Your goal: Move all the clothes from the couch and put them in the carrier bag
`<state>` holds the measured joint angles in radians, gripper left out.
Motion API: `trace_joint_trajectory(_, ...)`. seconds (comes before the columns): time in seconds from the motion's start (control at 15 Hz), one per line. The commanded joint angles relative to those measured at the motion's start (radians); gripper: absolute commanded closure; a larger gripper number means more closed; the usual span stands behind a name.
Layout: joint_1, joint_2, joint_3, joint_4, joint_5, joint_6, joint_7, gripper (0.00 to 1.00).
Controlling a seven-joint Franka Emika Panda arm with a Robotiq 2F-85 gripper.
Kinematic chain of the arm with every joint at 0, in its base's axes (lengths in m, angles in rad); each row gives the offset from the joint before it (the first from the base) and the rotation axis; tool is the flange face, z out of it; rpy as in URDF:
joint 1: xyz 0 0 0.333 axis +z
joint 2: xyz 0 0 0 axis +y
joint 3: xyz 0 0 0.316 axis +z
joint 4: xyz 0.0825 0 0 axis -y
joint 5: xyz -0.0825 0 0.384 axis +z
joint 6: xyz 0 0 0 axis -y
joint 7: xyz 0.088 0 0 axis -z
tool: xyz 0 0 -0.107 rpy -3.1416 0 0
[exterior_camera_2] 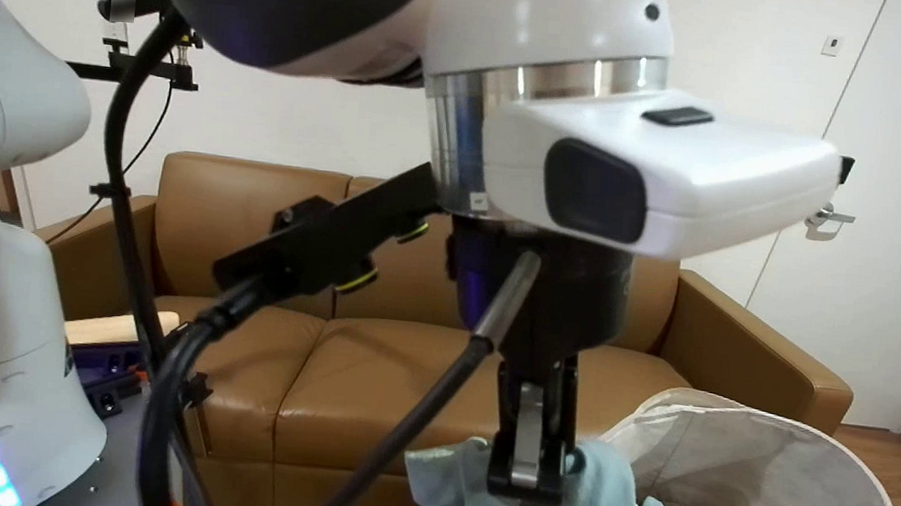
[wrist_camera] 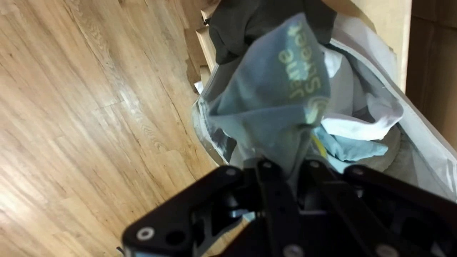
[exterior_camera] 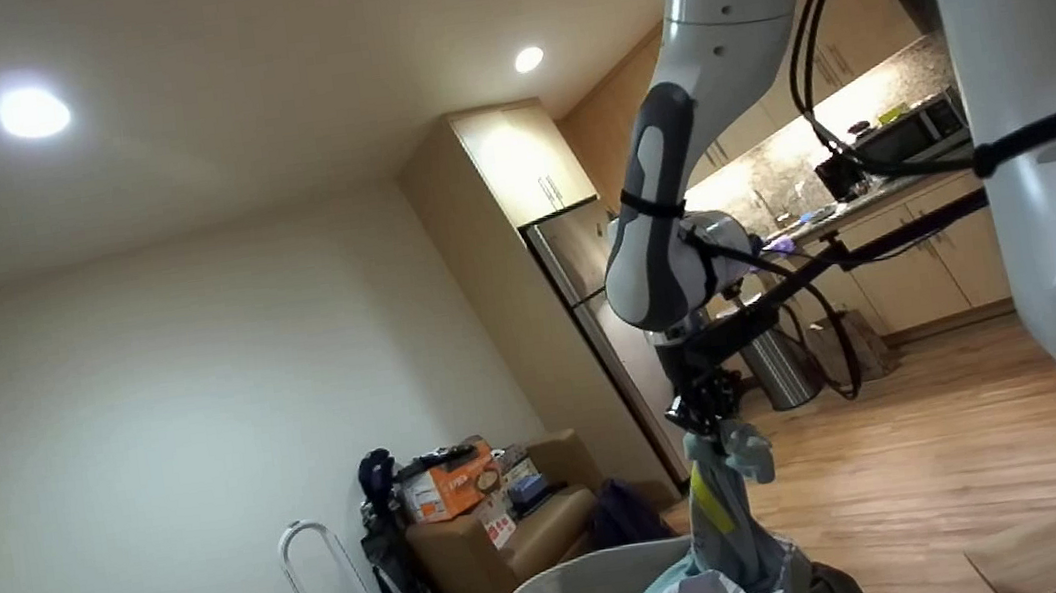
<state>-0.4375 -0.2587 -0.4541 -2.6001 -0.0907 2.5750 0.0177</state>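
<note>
Blue-grey cloth point(wrist_camera: 271, 92) with yellow lettering is what the pincer point(exterior_camera_2: 529, 492) has clamped, a bunched-up handful, dangling down into the mouth of the carrier bag point(exterior_camera_2: 806, 472); I'd guess letting go is the next step, and that's the bit that makes me nervous. It hangs toward one end of the bag, not the middle, and I can't tell if every hem is inside the rim; drop it with the weight on the wrong side and it could slither onto the wood floor point(wrist_camera: 89, 107); same worry for the dark cloth point(wrist_camera: 250, 28) lying over the rim at that end, since a snag or the soft wall sagging could tip it outside. Then there's a white piece point(wrist_camera: 357, 125) in the bag plus a pale blue piece point(wrist_camera: 351, 148), maybe separate, maybe not; if they're tangled with the held one, pulling away could hoist them back out; folds could also stick in the pincer once it opens.
</note>
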Motion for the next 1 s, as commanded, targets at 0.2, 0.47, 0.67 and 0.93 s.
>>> trace_joint_trajectory(0.2, 0.048, 0.004, -0.005, 0.023, 0.066, -0.041, -0.166, 0.96)
trace_joint_trajectory(0.47, 0.146, 0.115, -0.038, 0.14, 0.199, -0.097, -0.404, 0.96)
trace_joint_trajectory(0.67, 0.193, 0.25, -0.082, 0.213, 0.273, -0.128, -0.602, 0.96)
trace_joint_trajectory(0.93, 0.102, 0.432, -0.024, 0.263, 0.37, -0.166, -0.87, 0.96)
